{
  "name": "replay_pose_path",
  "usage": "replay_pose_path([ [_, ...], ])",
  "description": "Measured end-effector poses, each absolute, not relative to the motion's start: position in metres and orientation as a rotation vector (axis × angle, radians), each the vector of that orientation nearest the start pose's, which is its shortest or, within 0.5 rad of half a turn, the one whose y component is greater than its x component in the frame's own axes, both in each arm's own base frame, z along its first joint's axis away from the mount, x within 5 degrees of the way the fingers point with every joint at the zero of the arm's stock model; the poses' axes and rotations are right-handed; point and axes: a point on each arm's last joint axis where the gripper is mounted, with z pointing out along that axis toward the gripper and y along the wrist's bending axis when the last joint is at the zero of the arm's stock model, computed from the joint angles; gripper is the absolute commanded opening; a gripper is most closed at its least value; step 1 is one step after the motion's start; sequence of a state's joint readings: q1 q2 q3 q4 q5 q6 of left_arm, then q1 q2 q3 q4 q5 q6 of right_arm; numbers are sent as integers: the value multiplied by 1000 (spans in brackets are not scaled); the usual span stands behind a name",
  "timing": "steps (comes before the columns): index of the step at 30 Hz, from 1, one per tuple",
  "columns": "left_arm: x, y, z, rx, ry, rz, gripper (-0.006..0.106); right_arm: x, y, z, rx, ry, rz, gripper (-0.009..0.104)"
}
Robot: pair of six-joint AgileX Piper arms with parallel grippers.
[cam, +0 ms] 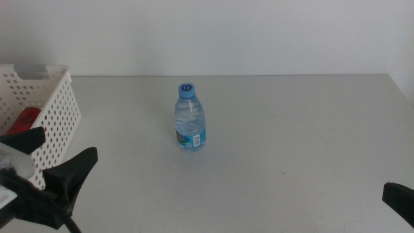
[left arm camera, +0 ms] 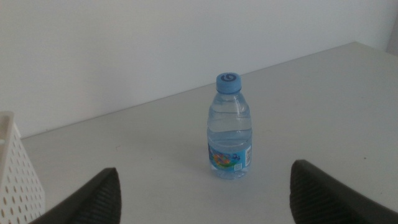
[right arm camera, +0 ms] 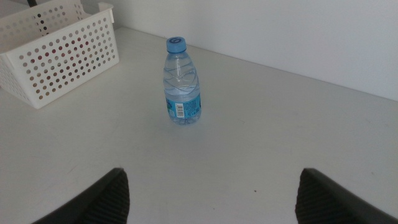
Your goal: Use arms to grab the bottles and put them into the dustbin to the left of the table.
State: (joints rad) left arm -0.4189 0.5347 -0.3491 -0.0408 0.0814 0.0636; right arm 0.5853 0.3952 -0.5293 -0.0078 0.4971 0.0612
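I count one water bottle [cam: 190, 119] standing upright mid-table [cam: 291, 142], one dustbin [cam: 55, 110] at the table's left edge with a red can [cam: 24, 120] inside. My left gripper [cam: 55, 169] hangs by the dustbin, jaws spread wide, empty. My right gripper [right arm camera: 208, 196] waits at the near right, also wide open, holding nothing. Bare tabletop surrounds the bottle.

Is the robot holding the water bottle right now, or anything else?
Nothing is held. The left gripper and right gripper are open and empty; the water bottle stands alone on the table.
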Motion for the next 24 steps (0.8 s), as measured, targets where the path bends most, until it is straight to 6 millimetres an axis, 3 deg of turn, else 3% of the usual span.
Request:
replay_pose_path([
  [8, 132, -66, 260, 432, 1786, -317, 92, 68, 45, 319, -488, 1805, 441, 71],
  [12, 140, -77, 243, 406, 1716, -373, 92, 68, 45, 319, -488, 1805, 441, 71],
  [19, 144, -85, 213, 380, 1612, -400, 92, 68, 45, 319, -488, 1805, 441, 71],
  [24, 145, -86, 206, 377, 1591, -399, 92, 68, 45, 319, -488, 1805, 441, 71],
])
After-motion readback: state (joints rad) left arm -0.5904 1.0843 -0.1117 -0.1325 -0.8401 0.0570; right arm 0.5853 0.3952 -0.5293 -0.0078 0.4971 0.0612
